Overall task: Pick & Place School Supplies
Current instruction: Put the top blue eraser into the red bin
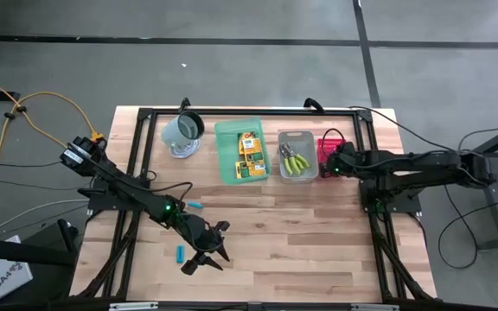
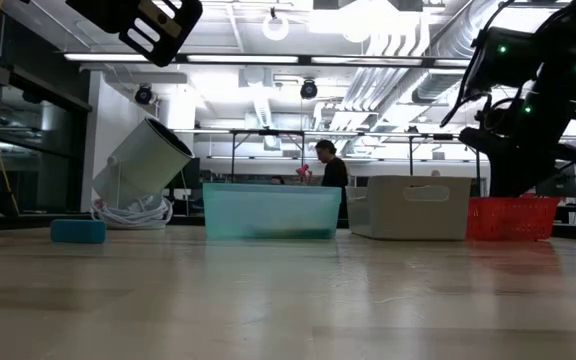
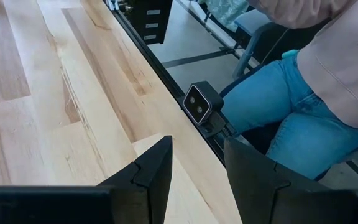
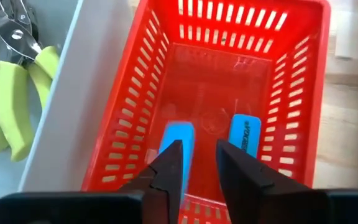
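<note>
I see right gripper (image 4: 197, 165) hanging over red slotted plastic basket (image 4: 294, 118) at table's far right, fingers parted a little, gripping nothing. Two stubby cyan-blue pieces (image 4: 244, 135) lie on basket floor below it. Left gripper (image 1: 210, 250) well above near part of bare wooden table (image 1: 318, 242), fingers spread, nothing between them. Two more cyan-blue pieces loose on table by left arm (image 1: 181, 253). Yellow-orange printed boxes (image 1: 250, 154) sit in green tray (image 1: 227, 130). Yellow-green-handled pliers (image 1: 296, 161) in grey tray (image 1: 296, 136). Grey-green metal mug (image 1: 182, 130) tilted at far left.
</note>
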Robot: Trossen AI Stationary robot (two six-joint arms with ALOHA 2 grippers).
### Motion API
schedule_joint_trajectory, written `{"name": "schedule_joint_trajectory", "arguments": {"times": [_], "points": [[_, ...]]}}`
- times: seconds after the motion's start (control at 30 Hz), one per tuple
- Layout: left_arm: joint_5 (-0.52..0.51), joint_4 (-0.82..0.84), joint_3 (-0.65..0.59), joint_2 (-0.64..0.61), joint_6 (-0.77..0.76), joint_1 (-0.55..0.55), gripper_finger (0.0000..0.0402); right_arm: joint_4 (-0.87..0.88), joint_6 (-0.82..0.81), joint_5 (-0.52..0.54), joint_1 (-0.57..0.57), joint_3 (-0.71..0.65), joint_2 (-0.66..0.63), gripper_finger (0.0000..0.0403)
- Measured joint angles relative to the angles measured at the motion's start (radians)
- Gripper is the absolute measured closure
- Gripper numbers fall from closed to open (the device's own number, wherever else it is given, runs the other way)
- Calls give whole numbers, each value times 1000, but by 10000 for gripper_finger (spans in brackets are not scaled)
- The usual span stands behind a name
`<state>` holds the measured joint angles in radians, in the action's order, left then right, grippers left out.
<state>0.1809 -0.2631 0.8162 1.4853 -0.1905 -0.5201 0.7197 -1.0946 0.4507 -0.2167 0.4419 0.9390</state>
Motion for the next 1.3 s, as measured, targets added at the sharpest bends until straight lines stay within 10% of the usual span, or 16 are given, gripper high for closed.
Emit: {"name": "schedule_joint_trajectory", "arguments": {"times": [0.83,1.3], "points": [[3,0,0,0,0,0,259,-143,145,80,-8,10,-7,312],[2,3,0,0,0,0,259,-464,452,-72,74,105,-7,312]]}}
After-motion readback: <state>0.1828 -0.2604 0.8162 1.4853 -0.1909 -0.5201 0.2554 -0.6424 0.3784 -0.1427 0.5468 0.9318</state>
